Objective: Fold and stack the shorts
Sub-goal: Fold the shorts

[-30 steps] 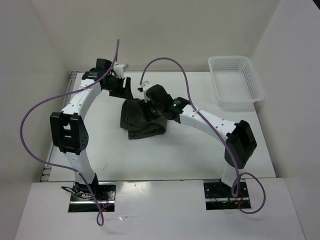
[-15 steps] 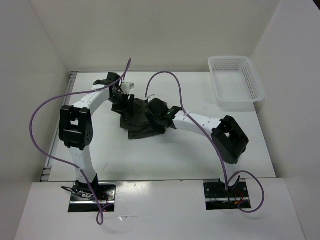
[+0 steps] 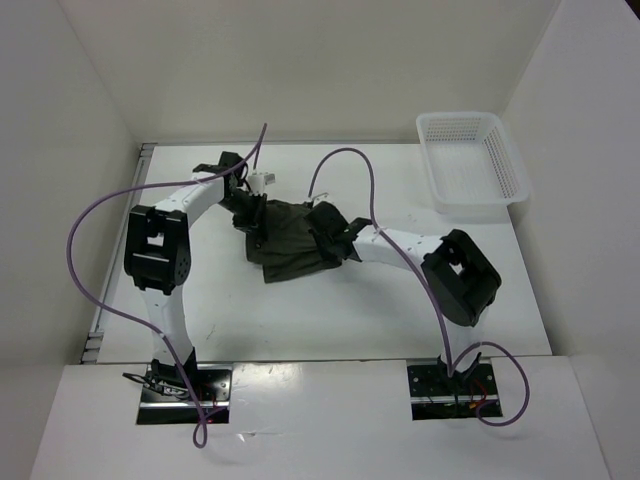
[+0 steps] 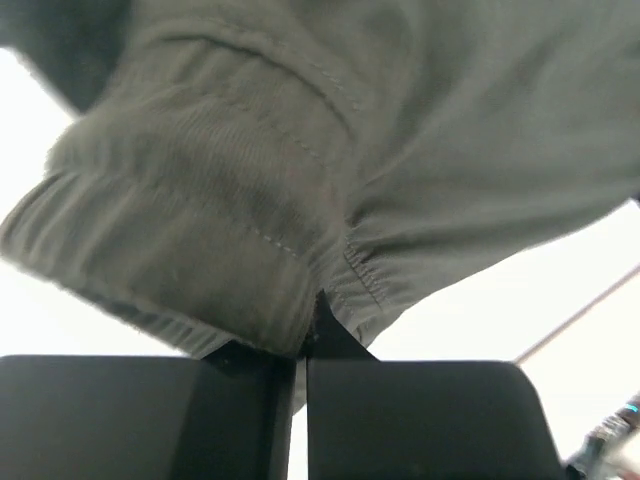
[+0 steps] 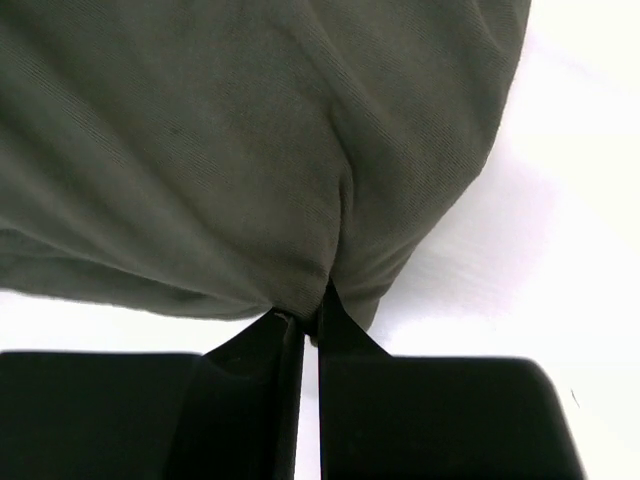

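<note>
At the near edge of the white table (image 3: 300,310), the item list begins with two arm bases bolted side by side, each trailing a looped purple cable (image 3: 85,215). Left arm (image 3: 168,310), white links with black joints: rises from its base, bends at a black elbow and reaches toward the table's middle. Right arm (image 3: 400,243), same build: bends at a black elbow on the right and reaches left to the same spot. Left gripper (image 4: 305,320), two black fingers: closed together, clamped on a fold of cloth just beside a ribbed, stitched band (image 4: 180,220). Right gripper (image 5: 310,318), two black fingers: likewise pressed together, with a pinch of smooth fabric gathered between the tips. Dark olive-green soft cloth shorts (image 3: 290,240): one pair, wrinkled and bunched, at mid-table between the two grippers, the left gripper at the left end and the right gripper at the right end; whether the cloth is raised off the surface cannot be told. White plastic mesh basket (image 3: 478,205), rectangular: far right corner of the table, well apart from the shorts.
</note>
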`<state>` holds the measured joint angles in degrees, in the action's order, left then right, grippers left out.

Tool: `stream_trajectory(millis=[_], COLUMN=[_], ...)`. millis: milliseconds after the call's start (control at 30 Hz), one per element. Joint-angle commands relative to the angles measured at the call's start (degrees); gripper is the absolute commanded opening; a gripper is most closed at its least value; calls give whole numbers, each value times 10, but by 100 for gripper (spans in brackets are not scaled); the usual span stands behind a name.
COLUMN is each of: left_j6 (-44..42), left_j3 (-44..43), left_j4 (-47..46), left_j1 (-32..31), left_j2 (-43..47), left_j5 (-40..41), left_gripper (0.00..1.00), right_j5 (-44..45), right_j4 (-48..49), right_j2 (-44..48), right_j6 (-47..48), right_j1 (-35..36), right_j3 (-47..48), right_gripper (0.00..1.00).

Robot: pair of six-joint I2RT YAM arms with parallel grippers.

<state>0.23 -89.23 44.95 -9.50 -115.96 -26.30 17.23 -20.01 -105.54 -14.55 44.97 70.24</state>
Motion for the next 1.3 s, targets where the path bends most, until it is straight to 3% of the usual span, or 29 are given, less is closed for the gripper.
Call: stream_trajectory(millis=[0, 167, 267, 333, 400, 500, 533, 633, 733, 800, 900, 1000, 1133, 1167, 1267], left_j6=[-2, -2, -2, -2, -2, -2, -2, -2, -2, -2, -2, -2, -2, -2, -2], left_j3=[-50, -103, -101, -55, 18, 62, 62, 67, 72, 78, 69, 25, -34, -44, -74], left_j4=[63, 209, 294, 273, 211, 141, 130, 108, 108, 101, 101, 101, 101, 101, 95], left_j1=[25, 41, 41, 41, 41, 41, 41, 41, 34, 34, 40, 56, 51, 41, 22], left_j2=[28, 43, -1, -14, -14, 5, 11, 28, 33, 40, 50, 73, 90, 90, 67], left_j5=[-44, -57, -63, -63, -44, -20, -20, -26, -17, -4, 30, 42, 37, 29, 13], left_gripper=[2, 2, 4, 6, 14, 26, 30, 40, 44, 48, 51, 52, 56, 56, 58], right_j5=[20, -4, -22, -27, -33, -53, -61, -110, -146, -166, -199, -214, -220, -220, -242], right_j4=[5, 0, 0, 0, 0, -6, -11, -11, 10, 27, 61, 85, 79, 73, 73], right_j2=[72, 110, 111, 105, 105, 99, 99, 148, 242, 304, 325, 278, 166, 145, 84], right_j6=[-5, 23, 23, 23, 23, 23, 29, 55, 85, 96, 91, 69, 57, 50, 50], right_j1=[-1, -1, -1, -1, -1, -1, -1, -1, -7, -7, -7, -7, -7, -7, -7], right_j3=[-37, -80, -92, -97, -97, -97, -97, -116, -135, -135, -122, -85, -25, -14, -1], right_gripper=[4, 4, 4, 4, 7, 21, 43, 74, 88, 90, 90, 77, 41, 25, 7])
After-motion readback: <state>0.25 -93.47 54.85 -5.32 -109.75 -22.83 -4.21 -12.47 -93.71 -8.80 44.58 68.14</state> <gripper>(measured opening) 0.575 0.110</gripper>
